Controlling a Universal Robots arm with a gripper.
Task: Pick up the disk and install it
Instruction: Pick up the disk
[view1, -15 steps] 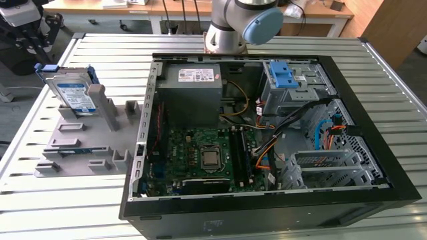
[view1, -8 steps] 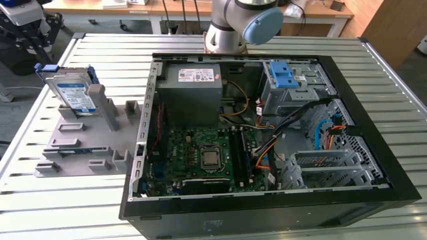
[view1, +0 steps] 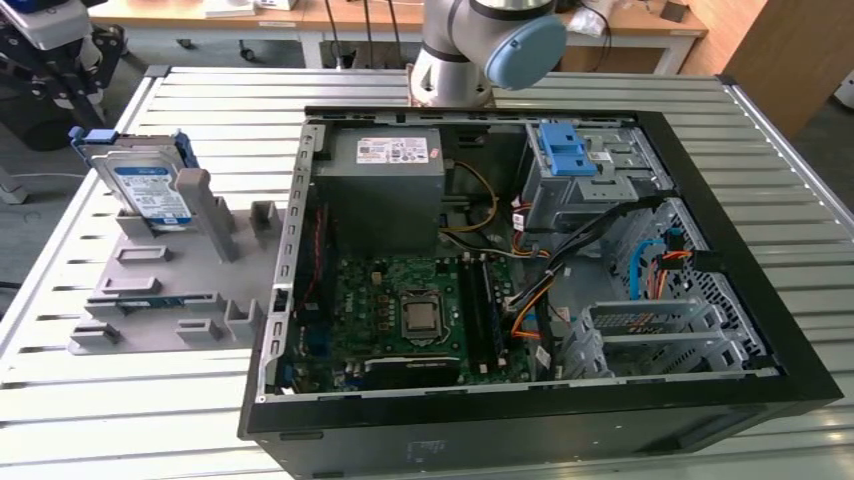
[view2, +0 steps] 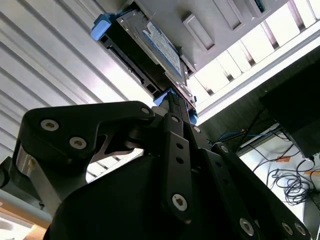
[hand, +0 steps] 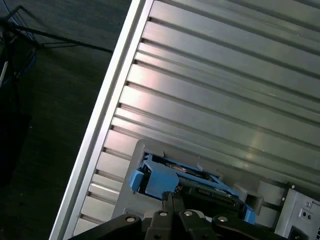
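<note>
In the exterior view, your disk (view1: 144, 188) leans in the grey rack (view1: 160, 290) beside the open computer case (view1: 534, 250). In the second wrist view, your claw (view2: 172, 102), pinched closed and empty, points at the disk (view2: 150, 45) beyond its tips. In the first wrist view, the disk (hand: 165, 180) lies ahead of those tips.

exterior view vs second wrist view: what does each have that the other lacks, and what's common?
Exterior view: open black computer case with green motherboard and grey power-supply box. Second wrist view: black gripper, shut, and loose dark cables. Both: silver metal hard-drive disk in its blue plastic frame, upright in the grey holder on the slatted metal table.
</note>
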